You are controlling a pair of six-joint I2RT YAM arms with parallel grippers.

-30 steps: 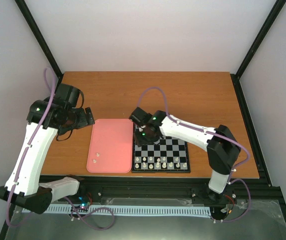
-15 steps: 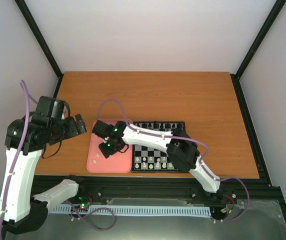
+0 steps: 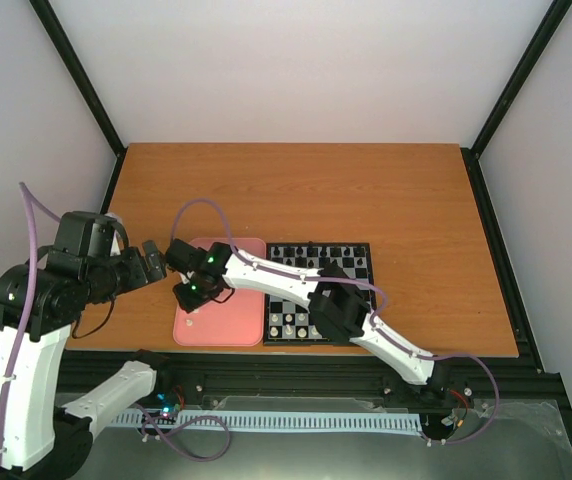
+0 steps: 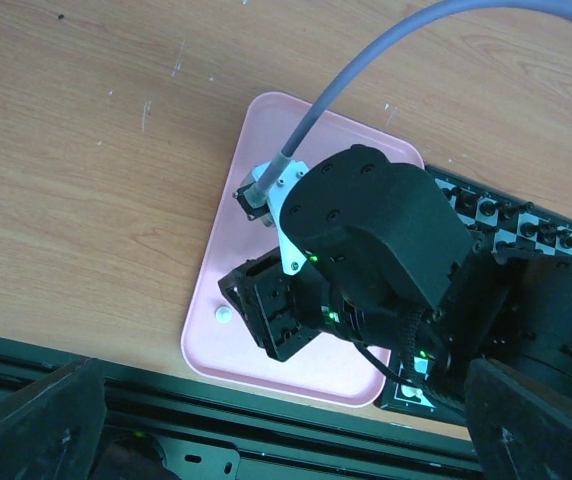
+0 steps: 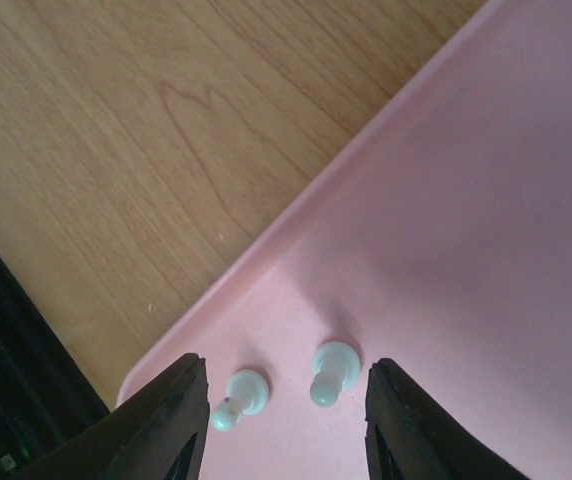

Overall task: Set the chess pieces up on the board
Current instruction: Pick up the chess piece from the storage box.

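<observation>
Two cream-white pawns [image 5: 333, 370] [image 5: 241, 393] lie on the pink tray [image 5: 466, 200] near its corner. My right gripper [image 5: 286, 425] is open and hovers just over them, one finger on each side, touching neither. From above, the right gripper [image 3: 192, 292] reaches over the tray's [image 3: 234, 320] near-left corner. The board [image 3: 351, 292] sits right of the tray, with black men along its far row and white men along its near row, partly hidden by the right arm. My left gripper [image 3: 156, 262] is open and empty, left of the tray. One pawn [image 4: 225, 315] shows in the left wrist view.
The brown wooden table [image 3: 296, 190] stretches behind the tray and board. The black frame rail [image 3: 296, 375] runs along the near edge. The right arm's forearm lies across the board's left half. The tray's rim [image 5: 296, 230] borders bare table wood.
My right gripper has swung left from the board to the tray's near-left corner, over the two pawns. My left arm has drawn back and to the left.
</observation>
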